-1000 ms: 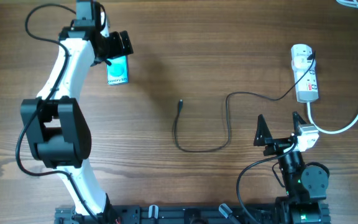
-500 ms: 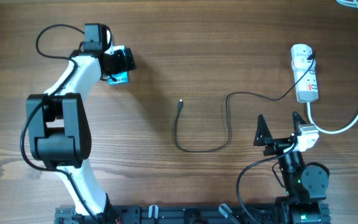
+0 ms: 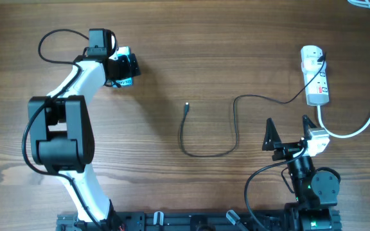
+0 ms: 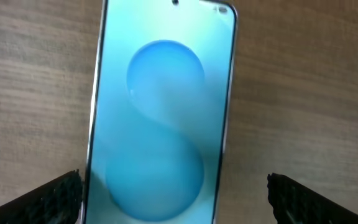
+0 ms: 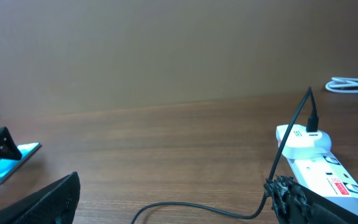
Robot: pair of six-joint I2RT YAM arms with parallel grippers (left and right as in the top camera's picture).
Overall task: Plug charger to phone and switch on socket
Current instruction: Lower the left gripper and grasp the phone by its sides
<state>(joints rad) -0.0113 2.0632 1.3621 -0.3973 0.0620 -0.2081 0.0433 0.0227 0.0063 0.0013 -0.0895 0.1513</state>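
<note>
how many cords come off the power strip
2. A thin black cable runs from the power strip's far end and loops mid-table; a thick white cord leaves its near end, curving right. None seems hidden.

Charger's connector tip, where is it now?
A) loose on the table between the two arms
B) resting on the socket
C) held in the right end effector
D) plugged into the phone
A: the charger tip lies on bare wood mid-table, apart from the phone and from the empty right end effector.
</note>
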